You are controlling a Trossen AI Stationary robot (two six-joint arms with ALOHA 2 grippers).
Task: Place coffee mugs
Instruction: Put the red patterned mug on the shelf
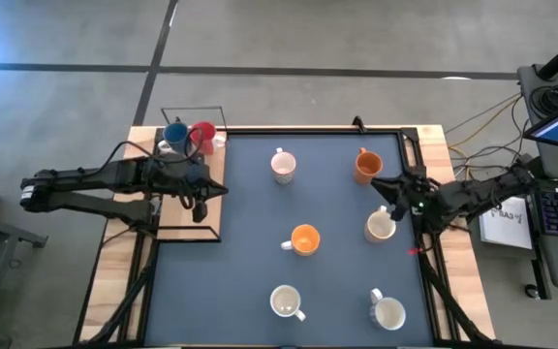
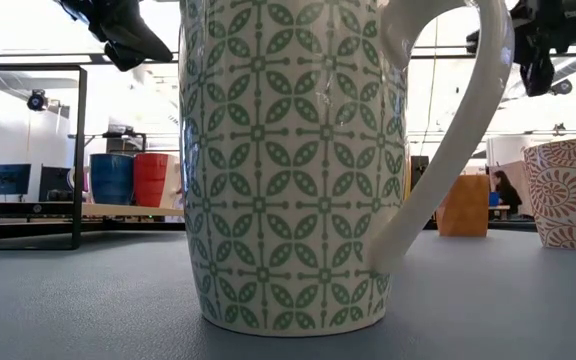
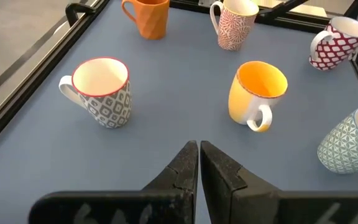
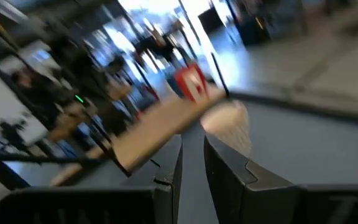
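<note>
Six mugs stand upright on the dark mat: a white one (image 1: 283, 165) and an orange one (image 1: 366, 165) at the far side, an orange one (image 1: 304, 239) in the middle, a white one (image 1: 381, 226) at the right, and two white ones (image 1: 286, 302) (image 1: 387, 312) near the front. A blue mug (image 1: 175, 136) and a red mug (image 1: 202, 134) stand on the wooden board at the far left. My left gripper (image 1: 200, 199) (image 3: 199, 155) hovers shut above that board. My right gripper (image 1: 392, 189) (image 4: 192, 155), open by a narrow gap, hangs just beyond the right white mug.
The wooden board (image 1: 187, 218) lies along the mat's left edge, with a thin wire frame (image 1: 192, 114) at its far end. A raised black rim (image 1: 410, 145) borders the mat. Bare mat lies between the mugs. In the low view a green-patterned mug (image 2: 288, 160) fills the foreground.
</note>
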